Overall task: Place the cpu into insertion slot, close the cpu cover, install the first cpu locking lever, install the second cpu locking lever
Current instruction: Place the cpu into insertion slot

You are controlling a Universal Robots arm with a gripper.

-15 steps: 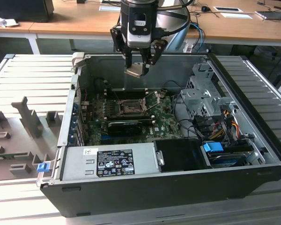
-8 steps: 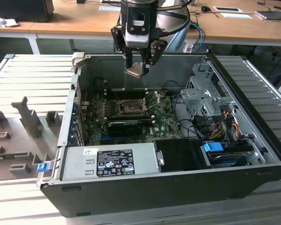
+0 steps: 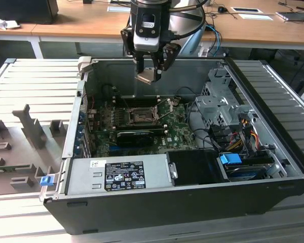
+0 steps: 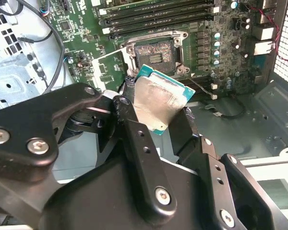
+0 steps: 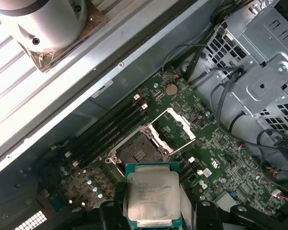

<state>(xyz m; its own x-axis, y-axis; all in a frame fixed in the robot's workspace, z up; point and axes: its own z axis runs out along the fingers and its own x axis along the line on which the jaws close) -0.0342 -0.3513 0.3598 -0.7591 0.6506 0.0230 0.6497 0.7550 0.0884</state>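
Now the pincer [image 3: 150, 72] is clamped on the cpu [image 5: 152, 194], gripping its edges above the open case [image 3: 167, 210]; the insertion slot [image 5: 137, 149] lies below, apparently uncovered; the cpu cover [image 5: 175, 127] stands raised beside it.

The end effector [image 4: 156, 109] covers part of the cpu [image 4: 159, 96].

computer case [image 3: 273, 167]: one
motherboard [image 3: 177, 129]: one
insertion slot [image 5: 137, 148]: one
cpu cover [image 5: 182, 123]: one
cpu [image 5: 152, 194]: one
memory module [image 3: 142, 135]: one
power supply unit [image 3: 116, 174]: one
metal drive cage [image 3: 218, 101]: one
coin battery [image 5: 171, 89]: one
blue plastic tabs [image 3: 45, 179]: two
robot arm [image 3: 185, 25]: one
gripper [image 3: 149, 71]: one, with two black fingers [image 4: 134, 139]
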